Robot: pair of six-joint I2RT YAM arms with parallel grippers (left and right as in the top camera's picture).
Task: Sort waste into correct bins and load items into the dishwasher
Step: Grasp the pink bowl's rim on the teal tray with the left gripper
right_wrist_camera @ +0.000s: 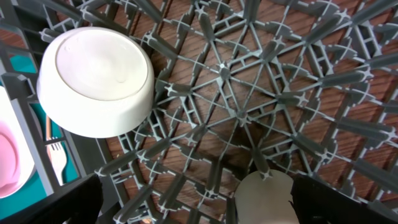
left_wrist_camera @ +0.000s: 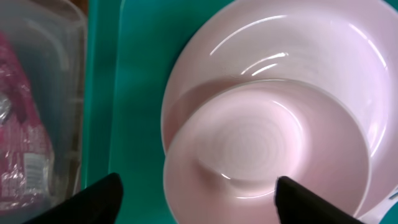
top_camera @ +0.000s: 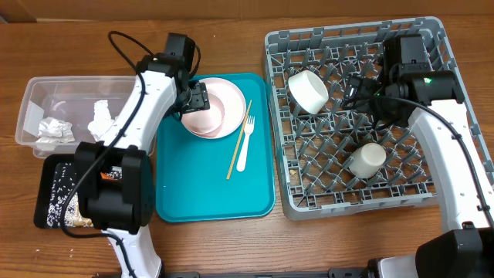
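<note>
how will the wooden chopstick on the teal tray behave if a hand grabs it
The chopstick looks thin and straight, so probably stiff and light. It lies flat on the smooth teal tray, so it may slide or roll when nudged. The fork close beside it could get bumped.

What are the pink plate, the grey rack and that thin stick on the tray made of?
Pink plate: probably glazed ceramic, perhaps glossy plastic, going by its sharp curved highlights. Grey rack: moulded plastic, matte, with thin ribbed struts. Stick: likely bare wood, pale tan and dull, though too small to show grain.
</note>
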